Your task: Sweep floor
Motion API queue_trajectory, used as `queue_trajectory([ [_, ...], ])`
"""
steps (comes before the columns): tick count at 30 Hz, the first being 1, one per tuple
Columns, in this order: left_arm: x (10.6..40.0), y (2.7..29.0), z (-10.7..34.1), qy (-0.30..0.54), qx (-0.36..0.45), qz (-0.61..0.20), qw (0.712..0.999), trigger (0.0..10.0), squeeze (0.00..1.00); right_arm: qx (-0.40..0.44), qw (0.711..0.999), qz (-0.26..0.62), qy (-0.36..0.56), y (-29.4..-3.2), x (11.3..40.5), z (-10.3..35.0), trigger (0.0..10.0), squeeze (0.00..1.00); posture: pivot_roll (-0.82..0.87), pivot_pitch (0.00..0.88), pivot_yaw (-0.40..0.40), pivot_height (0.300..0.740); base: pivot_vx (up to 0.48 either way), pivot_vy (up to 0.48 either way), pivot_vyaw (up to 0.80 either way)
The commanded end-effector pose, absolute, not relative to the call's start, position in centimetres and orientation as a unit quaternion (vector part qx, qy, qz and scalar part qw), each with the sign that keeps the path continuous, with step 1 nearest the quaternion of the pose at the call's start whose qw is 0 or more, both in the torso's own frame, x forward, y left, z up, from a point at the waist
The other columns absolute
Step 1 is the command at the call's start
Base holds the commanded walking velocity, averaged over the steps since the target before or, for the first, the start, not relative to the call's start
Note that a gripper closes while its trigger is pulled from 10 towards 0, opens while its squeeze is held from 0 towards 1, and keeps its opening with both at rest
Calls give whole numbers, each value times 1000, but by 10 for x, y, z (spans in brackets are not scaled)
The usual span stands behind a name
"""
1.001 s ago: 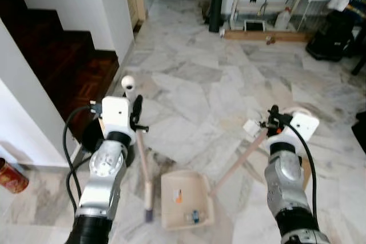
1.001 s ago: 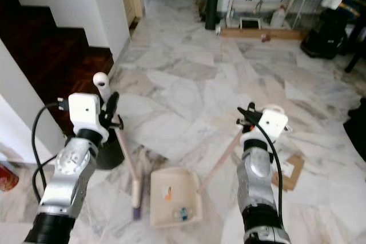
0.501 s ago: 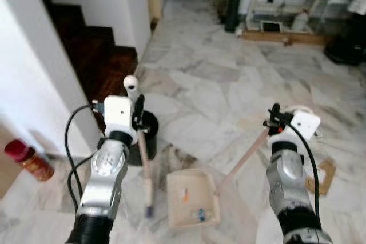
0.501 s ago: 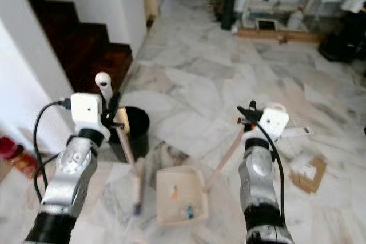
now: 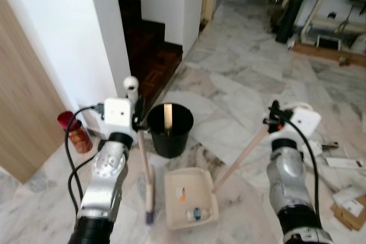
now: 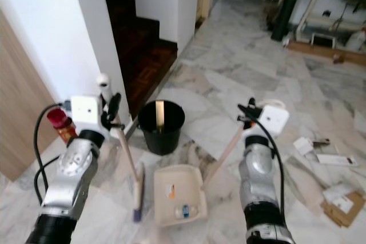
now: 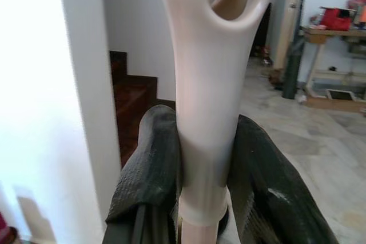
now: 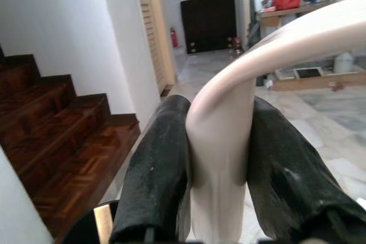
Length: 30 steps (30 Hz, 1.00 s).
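My left gripper (image 5: 137, 119) is shut on the cream handle of a broom (image 5: 143, 164), which stands nearly upright with its brush end (image 5: 148, 204) on the marble floor. The left wrist view has the handle (image 7: 205, 141) clamped between both black fingers (image 7: 150, 170). My right gripper (image 5: 273, 119) is shut on the long slanted handle (image 5: 243, 155) of a cream dustpan (image 5: 177, 182) resting on the floor between my arms. Small scraps (image 5: 193, 214) lie in the pan. A black bin (image 5: 169, 144) stands just beyond the pan, beside the broom.
A white wall corner (image 5: 106, 44) and dark wooden stairs (image 5: 150, 47) rise at left. A red can (image 5: 74, 132) stands by a wooden panel (image 5: 23, 112). Papers (image 5: 343, 163) and cardboard (image 5: 350, 210) litter the floor at right. Shelving and clutter stand far back.
The camera has swung left and moved, bringing the black bin and wooden panel into fuller view. Both grippers keep the same hold on broom and dustpan.
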<state>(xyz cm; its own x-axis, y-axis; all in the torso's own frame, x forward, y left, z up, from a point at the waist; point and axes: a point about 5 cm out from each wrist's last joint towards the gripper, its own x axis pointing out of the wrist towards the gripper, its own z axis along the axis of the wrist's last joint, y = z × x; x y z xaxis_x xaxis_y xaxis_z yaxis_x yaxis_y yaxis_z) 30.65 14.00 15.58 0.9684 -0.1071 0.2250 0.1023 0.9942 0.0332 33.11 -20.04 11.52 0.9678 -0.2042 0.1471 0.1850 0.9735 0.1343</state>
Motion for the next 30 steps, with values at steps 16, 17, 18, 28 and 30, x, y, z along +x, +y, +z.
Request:
queue_trajectory([
  [16,296,123,158,-133,-5,-54,990,10000,0,67,986,-108,-111,-227,331,137,10000,0,34,14,-105,740,0,49,0],
  [17,297,123,160,-134,0,-58,989,10000,0,73,985,-110,-113,-227,332,139,10000,0,40,12,-102,740,0,0,0],
  [18,297,123,162,-136,4,-62,989,10000,0,77,984,-111,-115,-227,333,140,10000,0,53,10,-92,740,0,0,0],
  [28,301,149,168,-137,49,-43,988,10000,0,189,968,-128,-104,-211,341,134,10000,0,101,16,-63,740,0,0,0],
  [30,301,148,169,-134,47,-47,989,10000,0,205,964,-132,-103,-209,341,132,10000,0,107,9,-33,740,0,0,0],
])
